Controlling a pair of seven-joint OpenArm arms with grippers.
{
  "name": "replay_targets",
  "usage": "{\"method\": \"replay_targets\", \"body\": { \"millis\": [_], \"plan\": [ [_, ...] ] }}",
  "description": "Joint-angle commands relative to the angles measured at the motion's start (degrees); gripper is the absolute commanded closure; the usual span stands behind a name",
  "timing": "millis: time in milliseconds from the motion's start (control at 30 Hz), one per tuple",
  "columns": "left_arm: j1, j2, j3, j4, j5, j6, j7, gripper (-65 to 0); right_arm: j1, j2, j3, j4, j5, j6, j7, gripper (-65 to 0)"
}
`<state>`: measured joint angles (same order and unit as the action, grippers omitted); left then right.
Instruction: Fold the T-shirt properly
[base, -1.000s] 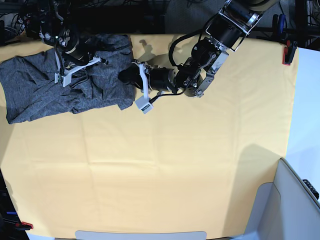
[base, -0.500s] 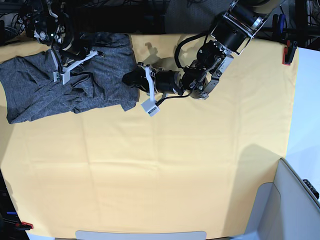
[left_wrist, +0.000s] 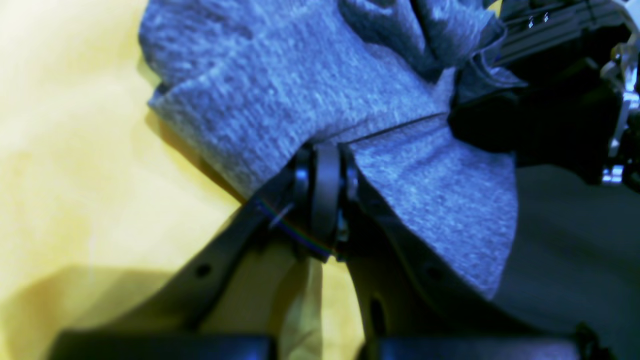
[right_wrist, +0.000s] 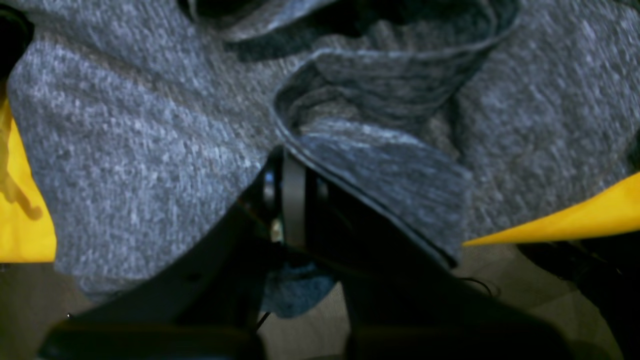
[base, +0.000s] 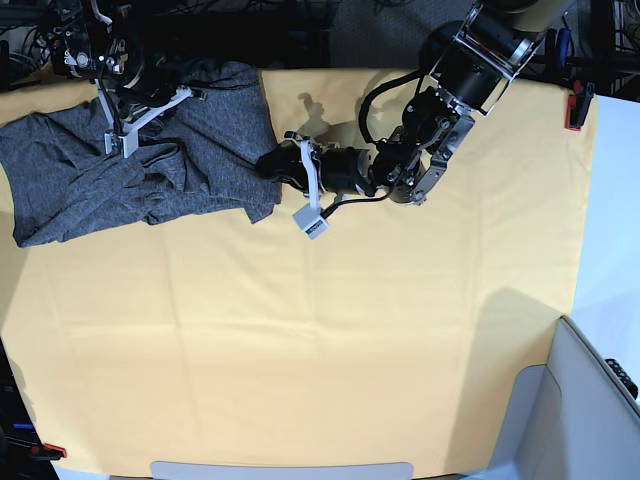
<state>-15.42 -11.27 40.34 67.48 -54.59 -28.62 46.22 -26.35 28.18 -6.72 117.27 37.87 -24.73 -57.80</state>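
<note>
- Left gripper (left_wrist: 324, 165): jaws pressed together on a hemmed edge of the shirt (base: 130, 170); grey knit spreads away from the tips on both sides and lies beside the right finger.
- In the base view the left gripper (base: 275, 165) sits at the shirt's edge nearest the cloth's middle, with the arm stretched out behind it over bare cloth (base: 320, 330).
- Right gripper (right_wrist: 294, 165): jaws closed, pinching a folded hem of the shirt; rumpled folds rise just beyond the tips.
- In the base view the right gripper (base: 150, 105) is at the shirt's far edge, near the cloth's rim.
- Shirt: bunched and creased between the two grippers, the rest spreading past the right gripper toward the cloth's corner.
- Cloth: yellow-orange; it shows beside the left gripper and as slivers either side of the right.
</note>
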Motion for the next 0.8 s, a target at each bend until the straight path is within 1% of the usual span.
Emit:
{"method": "replay_targets", "body": {
  "millis": [0, 100, 233, 300, 333, 400, 467, 567, 633, 767],
  "plan": [
    [-0.6, -0.6, -0.3, -0.4, 6.5, 2.8, 2.3, -0.2, -0.9, 0.4, 0.3, 0.1, -0.3, -1.3, -2.5, 0.0],
    [-0.6, -0.6, -0.3, -0.3, 8.7, 2.8, 2.3, -0.2, -0.5, 0.3, 0.3, 0.1, -0.3, -1.3, -2.5, 0.0],
    [-0.6, 0.1, -0.3, -0.4, 9.4, 2.8, 2.3, -0.2, 0.8, 0.3, 0.8, 0.1, -0.3, -1.4, -2.4, 0.0],
    [-0.6, 0.1, -0.3, -0.4, 9.4, 2.8, 2.3, -0.2, 0.8, 0.0, 4.4, 0.5, -0.2, -1.4, -2.4, 0.0],
    [-0.6, 0.1, -0.3, -0.4, 9.4, 2.8, 2.3, -0.2, 0.8, -0.7, 6.1, 0.5, 0.2, -1.4, -2.4, 0.0],
    [-0.6, 0.1, -0.3, -0.4, 9.4, 2.8, 2.3, -0.2, 0.8, -1.3, 10.4, 0.5, 3.0, -1.8, -2.4, 0.0],
    [-0.6, 0.1, -0.3, -0.5, 9.4, 2.8, 2.3, -0.2, 0.5, -1.1, 13.5, 0.4, 7.5, -1.8, -2.6, 0.0],
    [-0.6, 0.1, -0.3, -0.5, 9.4, 2.8, 1.1, -0.2, 0.7, -0.1, 16.6, 0.4, 12.3, -1.8, -6.2, 0.0],
    [-0.6, 0.1, -0.2, -0.5, 9.4, 2.8, 0.8, -0.2, 0.4, 0.2, 17.9, 0.4, 13.6, -1.8, -6.6, 0.0],
    [-0.6, 0.1, -0.2, -0.5, 9.4, 2.8, 0.8, -0.2, 0.2, 0.7, 18.3, 0.4, 13.8, -1.8, -7.2, 0.0]
  ]
}}
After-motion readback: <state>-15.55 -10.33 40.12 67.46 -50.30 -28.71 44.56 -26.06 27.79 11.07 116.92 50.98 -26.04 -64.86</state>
